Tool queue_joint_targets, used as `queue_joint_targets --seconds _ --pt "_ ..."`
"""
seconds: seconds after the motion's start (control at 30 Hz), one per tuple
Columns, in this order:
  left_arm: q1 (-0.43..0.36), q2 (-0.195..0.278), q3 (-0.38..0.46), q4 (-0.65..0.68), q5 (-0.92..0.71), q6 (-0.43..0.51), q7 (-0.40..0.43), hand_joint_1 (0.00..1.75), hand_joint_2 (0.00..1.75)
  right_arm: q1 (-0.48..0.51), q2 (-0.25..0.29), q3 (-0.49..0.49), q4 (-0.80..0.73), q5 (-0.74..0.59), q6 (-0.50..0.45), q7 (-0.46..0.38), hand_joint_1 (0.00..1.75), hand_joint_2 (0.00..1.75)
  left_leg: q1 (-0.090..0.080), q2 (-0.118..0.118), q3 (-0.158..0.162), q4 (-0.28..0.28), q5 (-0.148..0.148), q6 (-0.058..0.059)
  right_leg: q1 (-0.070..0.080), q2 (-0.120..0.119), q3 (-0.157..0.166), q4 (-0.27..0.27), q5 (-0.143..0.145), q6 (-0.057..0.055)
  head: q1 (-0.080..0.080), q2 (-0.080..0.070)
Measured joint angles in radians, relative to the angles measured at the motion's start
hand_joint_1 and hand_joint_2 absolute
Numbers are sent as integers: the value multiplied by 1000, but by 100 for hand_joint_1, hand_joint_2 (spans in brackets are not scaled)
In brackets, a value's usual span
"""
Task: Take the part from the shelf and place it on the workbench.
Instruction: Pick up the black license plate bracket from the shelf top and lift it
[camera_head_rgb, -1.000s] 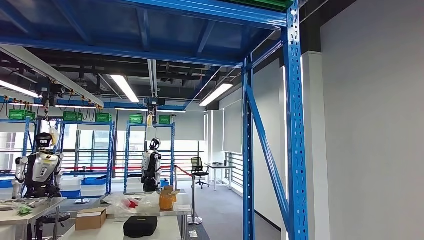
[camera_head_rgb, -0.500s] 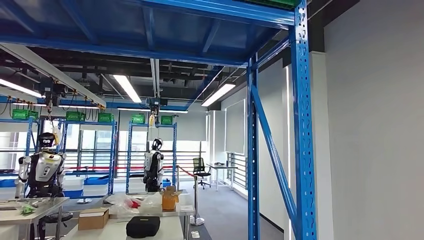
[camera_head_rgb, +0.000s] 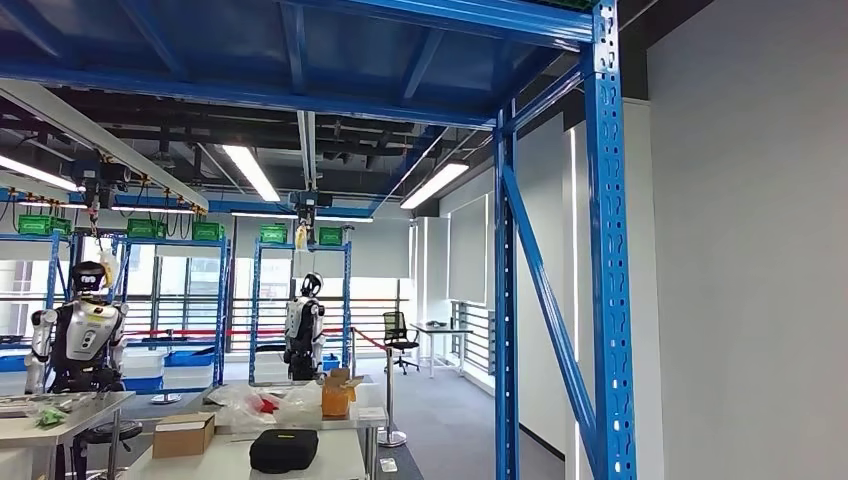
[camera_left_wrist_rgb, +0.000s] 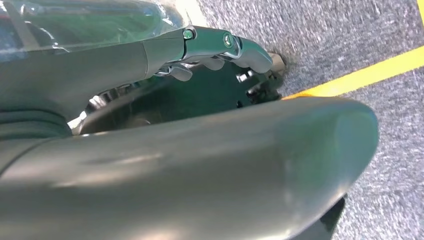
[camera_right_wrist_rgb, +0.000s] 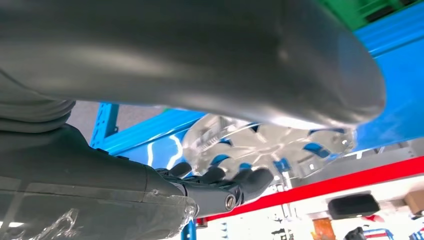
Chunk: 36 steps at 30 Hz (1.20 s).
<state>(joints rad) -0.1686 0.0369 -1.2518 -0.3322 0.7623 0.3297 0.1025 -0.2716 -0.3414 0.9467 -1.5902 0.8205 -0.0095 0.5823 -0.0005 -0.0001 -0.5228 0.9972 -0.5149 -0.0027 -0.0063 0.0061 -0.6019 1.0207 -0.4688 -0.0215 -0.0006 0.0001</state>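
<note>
Part (camera_right_wrist_rgb: 265, 142), silvery and round, on shelf by right hand (camera_right_wrist_rgb: 220, 187)

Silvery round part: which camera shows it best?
The right wrist view. There the silvery round part appears close up, on the shelf just beyond the right robot hand, blue shelf visible through its cutouts. The head view looks out past a blue rack; the left wrist view looks down at grey carpet.
</note>
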Motion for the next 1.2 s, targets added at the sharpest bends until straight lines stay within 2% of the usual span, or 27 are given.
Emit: queue_joint_targets --seconds 0.07,0.1,0.2,0.23,0.27,0.3,0.37,0.4,0.43,0.5,0.57,0.63,0.7,0.73,0.77,0.8,0.87,0.9,0.93,1.03,1.1,1.13,1.2 --pt "-1 -1 2 0 0 0 0 0 0 0 -1 0 -4 3 0 0 0 0 2 1 -2 13 -14 -12 -3 0 6 -6 -1 -11 1 0" --pt "-2 -2 2 1 0 -1 0 0 0 -1 -1 -1 -7 4 0 1 0 0 3 0 -14 43 -33 -17 -6 0 11 -9 -1 -16 2 0" --pt "-1 -3 4 1 0 -6 0 0 0 -1 -1 -1 -10 7 0 1 0 0 8 0 -102 225 -109 -29 -7 -2 18 -10 -7 -25 8 0" --pt "0 -4 4 1 -1 -7 0 0 0 0 -1 -1 -10 7 0 1 0 0 9 0 -127 267 -115 -30 -6 -1 20 -9 -10 -26 9 0" --pt "1 -4 4 1 -2 -9 0 0 0 0 -1 -1 -10 7 0 1 0 0 10 0 -136 275 -101 -30 -6 -1 23 -8 -13 -26 10 0" --pt "1 -5 4 1 -4 -12 0 0 0 1 -1 -1 -10 7 0 1 0 0 10 0 -128 244 -68 -28 -6 1 27 -7 -16 -25 11 0" --pt "-1 -7 4 1 -7 -16 0 0 0 1 -1 -2 -10 7 0 1 0 0 8 0 -83 126 9 -19 -5 3 37 -6 -23 -20 12 0" --pt "-2 -8 4 1 -8 -17 0 0 0 2 -1 -2 -10 7 0 1 0 0 6 0 -61 72 30 -13 -4 3 39 -6 -26 -15 12 0" --pt "-3 -8 5 1 -10 -17 0 0 0 3 -1 -3 -11 7 0 1 0 0 4 0 -45 37 35 -7 -2 3 38 -5 -28 -10 12 0" --pt "-5 -9 5 2 -13 -17 2 0 0 6 -1 -5 -12 7 0 1 0 0 1 -1 -35 14 25 4 -2 1 36 -6 -28 1 11 0" --pt "-5 -9 6 2 -19 -17 6 0 0 8 -3 -9 -13 8 -1 1 0 0 5 -1 -30 3 27 14 -3 0 33 0 -36 13 8 0" --pt "-6 -11 6 2 -27 -17 11 0 0 10 -5 -14 -14 8 -1 1 0 0 10 -1 -24 -5 30 23 -5 -1 0 70 -74 22 4 0" --pt "-7 -12 6 2 -33 -17 15 0 0 16 -7 -16 -15 9 -1 1 0 0 9 0 -22 -6 26 29 -7 -1 -68 197 -124 27 0 0" --pt "-6 -12 7 2 -35 -17 17 0 0 21 -8 -17 -15 9 0 1 0 0 8 0 -20 -6 24 30 -7 -1 -97 245 -134 29 -1 0" --pt "-6 -12 7 2 -38 -18 18 0 0 24 -9 -18 -15 9 0 1 0 0 8 0 -18 -5 22 30 -8 -1 -112 263 -126 30 -2 0" --pt "-5 -12 7 2 -40 -18 20 0 0 26 -10 -20 -15 10 0 1 0 0 8 0 -13 -5 18 28 -8 -1 -108 243 -99 30 -3 0" --pt "-5 -13 7 2 -43 -20 20 0 0 27 -11 -23 -15 11 0 1 0 0 8 -1 -1 -4 9 23 -8 -2 -59 124 -24 26 -4 0" --pt "-6 -13 7 2 -43 -20 20 0 0 27 -12 -24 -15 11 0 1 0 0 6 -1 3 -2 3 18 -7 -3 -32 64 -1 23 -4 0" --pt "-7 -14 7 2 -44 -20 20 0 0 28 -12 -25 -16 11 0 1 0 0 4 -1 5 0 -1 13 -6 -3 -14 25 8 18 -3 0" --pt "-9 -15 7 2 -45 -23 21 0 0 30 -15 -29 -21 11 -1 1 0 0 1 0 9 -2 -8 -4 -4 0 -3 3 0 0 0 0" --pt "-9 -16 7 2 -46 -25 21 0 0 31 -16 -31 -24 11 -2 1 0 0 3 0 2 22 -28 -15 -8 -1 4 -2 -3 -12 2 0" --pt "-10 -16 7 2 -46 -26 21 0 0 31 -16 -31 -26 11 -2 1 0 0 5 0 -16 64 -51 -21 -10 -1 9 -4 -5 -17 4 0" --pt "-9 -16 7 2 -47 -28 21 0 0 32 -16 -31 -29 11 -2 2 0 0 8 0 -82 195 -103 -27 -9 -2 15 -4 -10 -24 9 0"
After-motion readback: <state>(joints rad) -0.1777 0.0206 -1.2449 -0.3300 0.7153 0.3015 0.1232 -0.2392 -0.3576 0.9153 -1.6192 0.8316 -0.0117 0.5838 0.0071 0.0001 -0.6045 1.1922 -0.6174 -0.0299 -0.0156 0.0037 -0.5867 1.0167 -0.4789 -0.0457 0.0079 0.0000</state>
